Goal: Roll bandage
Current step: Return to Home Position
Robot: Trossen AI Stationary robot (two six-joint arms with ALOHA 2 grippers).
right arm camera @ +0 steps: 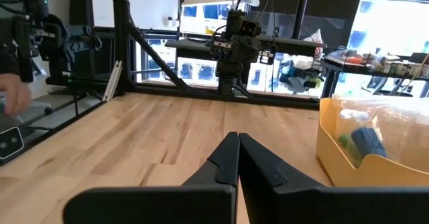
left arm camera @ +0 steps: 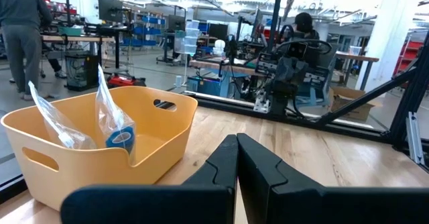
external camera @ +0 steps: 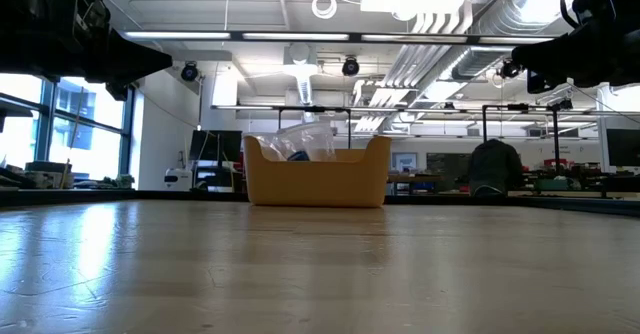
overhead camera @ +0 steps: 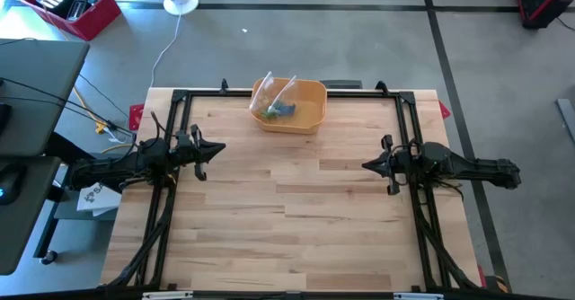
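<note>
Left wrist view — zip bag (left arm camera: 107, 110) upright in yellow bin (left arm camera: 157, 150).

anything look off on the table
Nothing stands out. The zip bag with the blue bandage sits in the yellow bin, its top poking above the rim. Left gripper and right gripper are shut, away from it.

Black cabled arms (overhead camera: 117, 167), tapered claws (overhead camera: 221, 147)

no readable text, labels or signs
</note>
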